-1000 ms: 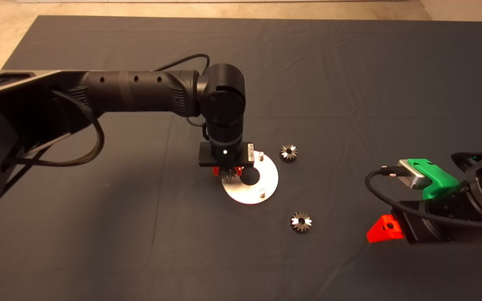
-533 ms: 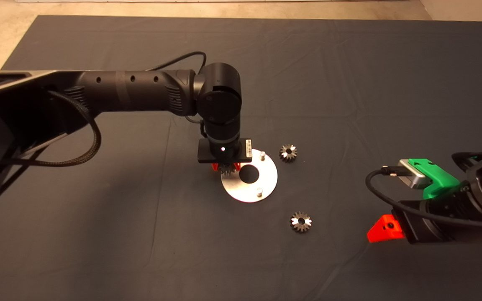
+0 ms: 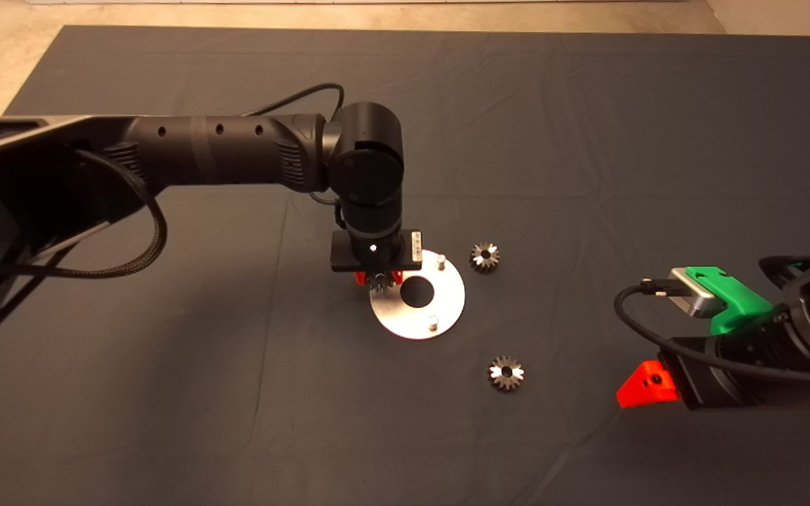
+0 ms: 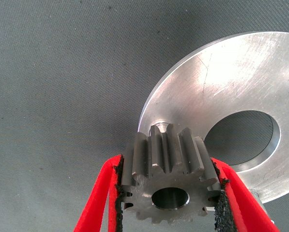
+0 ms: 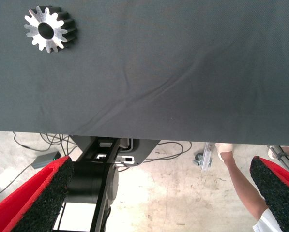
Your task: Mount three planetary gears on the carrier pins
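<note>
My left gripper (image 3: pixel 379 280) hangs over the left rim of the shiny round disc (image 3: pixel 448 295), shut on a planetary gear (image 4: pixel 168 179). The gear's centre hole faces the wrist camera. One carrier pin (image 4: pixel 159 128) stands just behind that gear, close to its teeth. Two more carrier pins (image 3: pixel 440 261) (image 3: pixel 433 323) stand bare on the disc (image 4: pixel 231 77). Two loose planetary gears lie on the mat, one (image 3: pixel 484 257) right of the disc, the other (image 3: pixel 506 373) nearer me. My right gripper (image 5: pixel 159 193) waits open at the lower right, with that nearer gear (image 5: pixel 50 29) in its view.
The dark mat (image 3: pixel 588 140) spreads wide around the disc, with pale floor beyond its far edge. Past the mat's edge the right wrist view shows cables, the robot's base and a person's leg (image 5: pixel 238 181).
My left gripper, with the gear in it, has drifted slightly left and away. The disc has shifted a little the same way. The right arm has stayed put.
</note>
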{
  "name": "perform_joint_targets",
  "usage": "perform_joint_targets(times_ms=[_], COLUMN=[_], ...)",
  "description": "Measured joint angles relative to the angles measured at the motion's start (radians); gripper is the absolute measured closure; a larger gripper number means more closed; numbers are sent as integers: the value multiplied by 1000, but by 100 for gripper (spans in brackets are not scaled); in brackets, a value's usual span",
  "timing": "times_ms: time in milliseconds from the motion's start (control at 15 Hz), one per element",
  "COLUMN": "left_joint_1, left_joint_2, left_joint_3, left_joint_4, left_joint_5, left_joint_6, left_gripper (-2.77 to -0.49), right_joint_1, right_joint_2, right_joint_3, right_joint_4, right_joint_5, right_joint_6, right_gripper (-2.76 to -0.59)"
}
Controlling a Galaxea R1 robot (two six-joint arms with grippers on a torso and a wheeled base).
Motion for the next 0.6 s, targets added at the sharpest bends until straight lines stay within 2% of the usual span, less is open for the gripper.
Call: perform_joint_targets(times_ms=[600], left_joint_1=[0], left_joint_2=[3], left_joint_3=[0], left_joint_4=[3], left_joint_5=[1], left_joint_6=[0], left_gripper=[-101], right_joint_1=[0], right_joint_2=[0], right_joint_3=[0], right_joint_4=[0], right_joint_5=[0], right_joint_6=[0], right_gripper=[-273])
